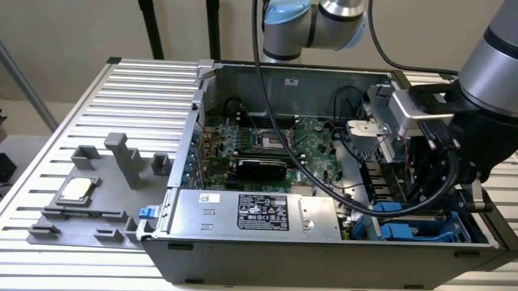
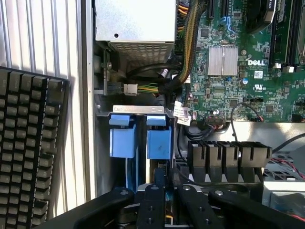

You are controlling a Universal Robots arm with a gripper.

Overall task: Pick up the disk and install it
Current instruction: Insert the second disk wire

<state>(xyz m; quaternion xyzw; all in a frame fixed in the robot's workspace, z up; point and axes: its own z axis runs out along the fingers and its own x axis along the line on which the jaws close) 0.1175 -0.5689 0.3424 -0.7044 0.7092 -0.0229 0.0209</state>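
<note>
The disk [image 2: 158, 138] stands on edge in the drive bay at the corner of the open computer case [image 1: 198, 121], its bright blue carrier end facing the wrist camera. My gripper [image 2: 167, 193] is right over it, and the black fingers [image 2: 151, 202] stand close together with the disk's thin edge between them. A second blue carrier [image 2: 121, 138] sits in the slot beside it. In the exterior view the arm's wrist [image 1: 449, 151] hangs over the bay on the exterior view's right, where blue carriers [image 1: 404, 231] show below it; the fingertips are hidden there.
A silver power supply with a black label [image 1: 259, 212] lies along the case's near side. The green motherboard [image 1: 275, 142] and cable bundles [image 2: 188, 43] fill the inside. A grey fixture holding a small silver chip [image 1: 77, 189] sits on the slatted table. A black keyboard [image 2: 28, 157] lies outside the case wall.
</note>
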